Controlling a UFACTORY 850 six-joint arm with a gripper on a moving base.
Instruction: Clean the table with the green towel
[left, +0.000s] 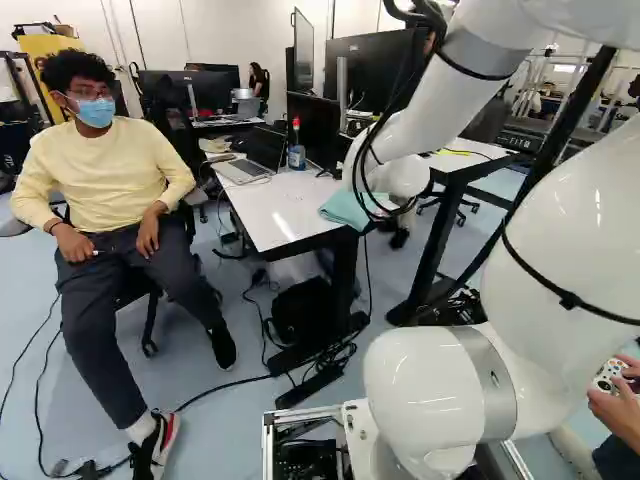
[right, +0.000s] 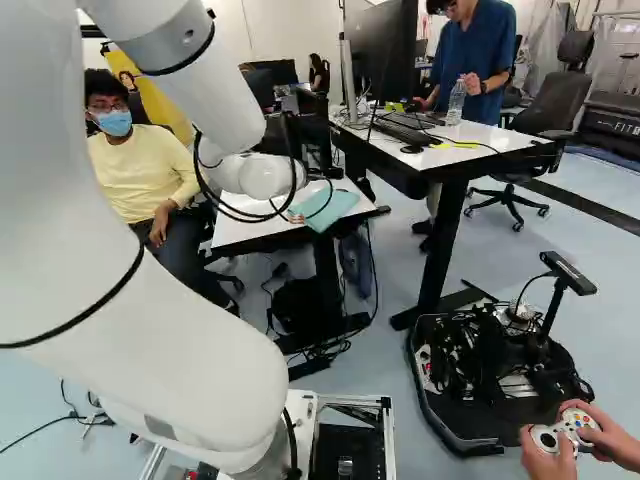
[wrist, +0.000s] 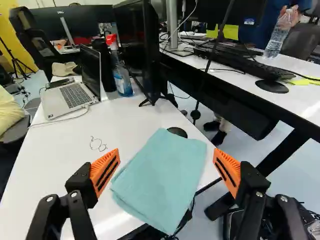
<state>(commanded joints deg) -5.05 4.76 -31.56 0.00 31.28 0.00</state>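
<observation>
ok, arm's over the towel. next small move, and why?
I'd probably ease down toward the green towel, fingers left open. In the wrist view it lies flat between them, and neither side seems to grip it. I'd close only once low: the table is right underneath.

- We cannot make out the black two-fingered gripper with orange pads in either base view.
- Both base views cut off the upper part of the white jointed arm.
- In the left base view, the arm and its black cables cover part of the folded pale-green cloth towel.
- The towel partly hides a flat, dark round object, which we cannot identify.
- We find the thin, dark looped shape on the white rectangular table too small to tell.
</observation>
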